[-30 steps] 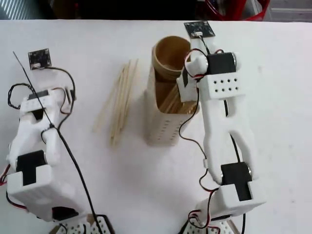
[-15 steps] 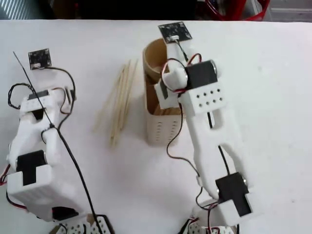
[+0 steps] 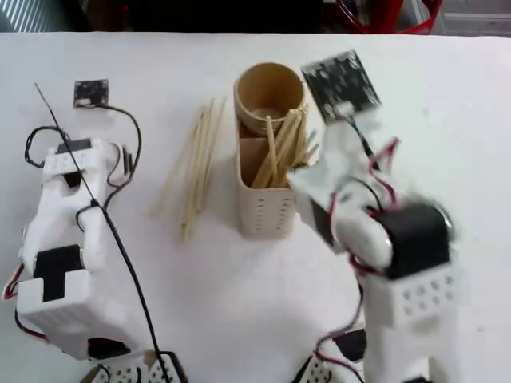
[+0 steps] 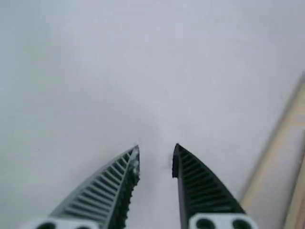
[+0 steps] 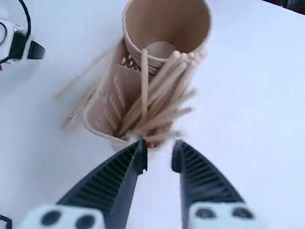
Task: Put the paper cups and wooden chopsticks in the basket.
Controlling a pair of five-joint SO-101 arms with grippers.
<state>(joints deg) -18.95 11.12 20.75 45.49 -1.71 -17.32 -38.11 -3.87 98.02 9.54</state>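
On the white table [image 3: 447, 120], we saw the basket [image 3: 263, 209] standing upright, a cup [image 3: 270, 94] in its far compartment and a bundle of chopsticks [image 3: 281, 150] leaning in the compartment nearer the arms. Between the basket and the left arm [image 3: 68, 215] we found loose chopsticks [image 3: 196, 163] lying flat, just beside the basket. The right gripper [image 5: 158, 153] hung near the basket, jaws slightly apart and holding nothing. The left gripper [image 4: 156, 157] pointed at bare table near the loose chopsticks, jaws likewise a little apart and empty.
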